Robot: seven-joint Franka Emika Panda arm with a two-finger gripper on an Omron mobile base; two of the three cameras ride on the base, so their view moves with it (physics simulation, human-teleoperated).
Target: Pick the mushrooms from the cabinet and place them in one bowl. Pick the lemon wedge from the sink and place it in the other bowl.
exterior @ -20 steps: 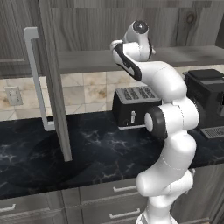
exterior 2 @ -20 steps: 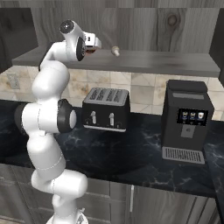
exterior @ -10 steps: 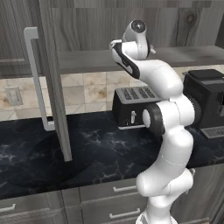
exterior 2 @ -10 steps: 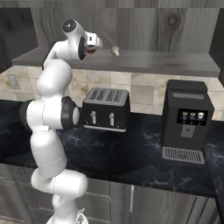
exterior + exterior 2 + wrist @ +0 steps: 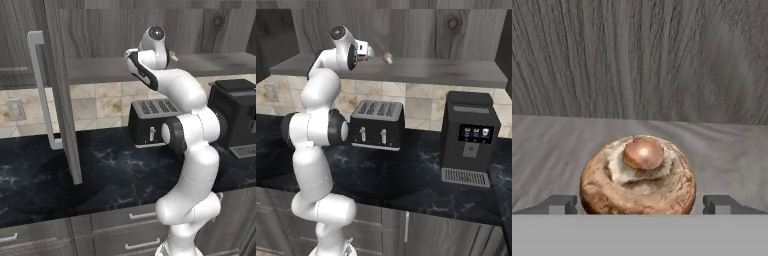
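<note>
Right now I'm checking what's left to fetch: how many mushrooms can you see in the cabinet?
2. One mushroom lies on the cabinet shelf, between the fingertips of the open pincer. A second one lies on the shelf just right of the pincer.

A black toaster (image 5: pixel 376 124) stands at the back of the dark marbled counter (image 5: pixel 406 177), against the tiled wall (image 5: pixel 95 102). A black coffee machine (image 5: pixel 469 137) stands on the counter near its right end, well apart from the toaster. A wall outlet (image 5: pixel 14 109) sits in the tiles at the far left. Grey drawers (image 5: pixel 130 232) run under the counter's front edge.
</note>
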